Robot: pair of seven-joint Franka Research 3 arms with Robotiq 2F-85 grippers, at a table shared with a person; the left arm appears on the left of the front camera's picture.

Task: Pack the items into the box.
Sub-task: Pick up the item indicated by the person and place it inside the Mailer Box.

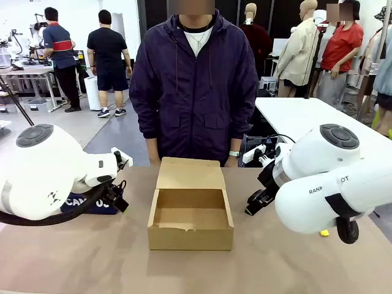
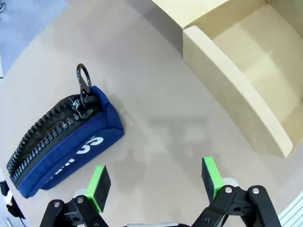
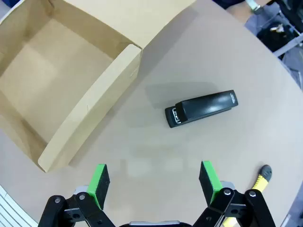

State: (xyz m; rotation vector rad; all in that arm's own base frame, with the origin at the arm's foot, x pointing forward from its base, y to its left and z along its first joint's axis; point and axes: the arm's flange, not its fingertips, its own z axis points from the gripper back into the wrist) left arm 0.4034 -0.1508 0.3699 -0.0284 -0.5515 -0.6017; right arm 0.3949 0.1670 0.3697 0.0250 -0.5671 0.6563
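Box [image 1: 190, 239]: mid-table between the two arms, lid flap folded back toward the person [image 1: 195, 86] at the far edge. Interior bare as far as both wrist views and the front view show; nothing packed yet.

Pouch [image 2: 66, 146]: lies on the table [image 1: 92, 263] on the robot's left side, near the box but apart from it, zip uppermost, ring pull toward the box.

Stapler [image 3: 201, 109]: flat on the table on the robot's right side, apart from the box wall.

Utility knife [image 3: 259, 178]: farther out on the right, beyond the stapler.

Left gripper [image 2: 155, 177]: fingers spread wide, nothing between them, above bare table between pouch and box, with the pouch just off one pad.

Right gripper [image 3: 154, 179]: fingers likewise wide apart and empty, above bare table with the stapler ahead of it.

Progress, my judgement: zero of three items in. All three picks and placements remain, and possibly closing the flap.

Visibility:
- Knife shows only a dark tip and a bit of yellow body past the right gripper's finger link; in the front view it is a yellow speck under the right arm. Orientation is hard to judge.
- Pouch is mostly behind the left arm in the front view; lettering reads only in part.
- Height of either gripper above the table cannot be judged.
- Person's hands are not made out behind the flap.
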